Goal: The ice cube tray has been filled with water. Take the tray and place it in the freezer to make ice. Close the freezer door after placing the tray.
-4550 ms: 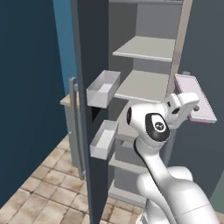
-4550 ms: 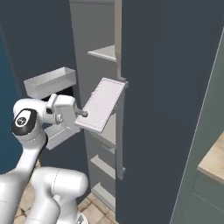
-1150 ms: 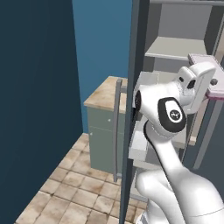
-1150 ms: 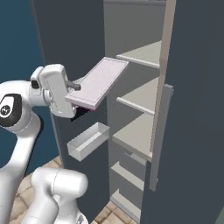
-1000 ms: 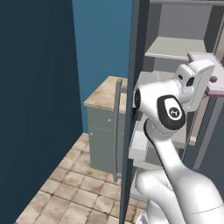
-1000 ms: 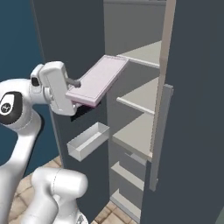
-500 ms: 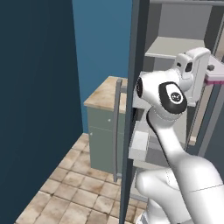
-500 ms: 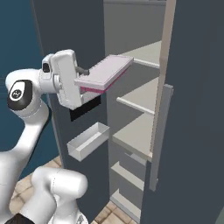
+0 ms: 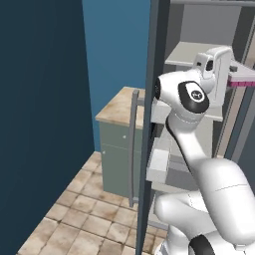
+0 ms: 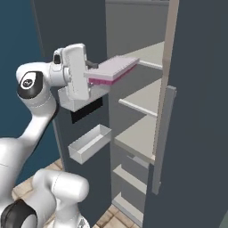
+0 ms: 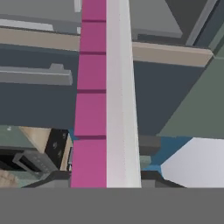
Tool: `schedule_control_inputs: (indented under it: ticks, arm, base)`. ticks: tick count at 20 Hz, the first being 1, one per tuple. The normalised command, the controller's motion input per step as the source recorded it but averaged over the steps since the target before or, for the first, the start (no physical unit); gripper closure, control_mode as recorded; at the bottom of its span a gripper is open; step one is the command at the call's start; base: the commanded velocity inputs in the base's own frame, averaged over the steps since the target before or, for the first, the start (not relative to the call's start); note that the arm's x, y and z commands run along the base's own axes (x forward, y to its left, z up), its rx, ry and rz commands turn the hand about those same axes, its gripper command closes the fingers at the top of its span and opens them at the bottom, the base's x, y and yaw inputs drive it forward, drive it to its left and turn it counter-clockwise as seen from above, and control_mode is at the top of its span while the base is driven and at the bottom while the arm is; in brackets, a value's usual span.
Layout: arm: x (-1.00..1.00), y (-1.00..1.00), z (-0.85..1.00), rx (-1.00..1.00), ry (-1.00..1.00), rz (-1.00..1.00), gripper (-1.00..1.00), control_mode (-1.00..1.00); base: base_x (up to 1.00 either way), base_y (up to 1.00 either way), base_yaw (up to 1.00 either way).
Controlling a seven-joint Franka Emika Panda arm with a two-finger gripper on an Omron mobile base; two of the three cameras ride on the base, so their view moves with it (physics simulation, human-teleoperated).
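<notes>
The gripper [image 10: 91, 73] is closed on the flat pale pinkish-lilac ice cube tray [image 10: 113, 69], level at the open dark grey freezer's light grey shelf [image 10: 149, 54]; placing and door-closing remain.

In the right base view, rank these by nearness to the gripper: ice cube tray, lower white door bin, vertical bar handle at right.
1. ice cube tray, held in the gripper.
2. lower white door bin, below.
3. vertical bar handle, far right.

White arm [image 9: 191, 149] beside open freezer door [image 9: 149, 124], ice cube tray [image 9: 242, 78] at right edge.
</notes>
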Motion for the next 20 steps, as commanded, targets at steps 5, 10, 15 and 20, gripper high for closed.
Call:
schedule_control_inputs:
  ticks: [5,10,15,20]
  arm:
    - [0.36,-0.13,0.0,0.01,0.0,0.0,1.0,-1.0]
    - [0.16,-0.29,0.11,0.05,0.0,0.01,1.0,-1.0]
    - [0.28,-0.17,0.05,0.05,0.0,0.08,1.0,-1.0]
    - [0.31,-0.09,0.0,0.03,0.0,0.13,1.0,-1.0]
  base:
    - [0.0,0.0,0.0]
    - [0.0,0.0,0.0]
    - [0.0,0.0,0.0]
    - [0.0,0.0,0.0]
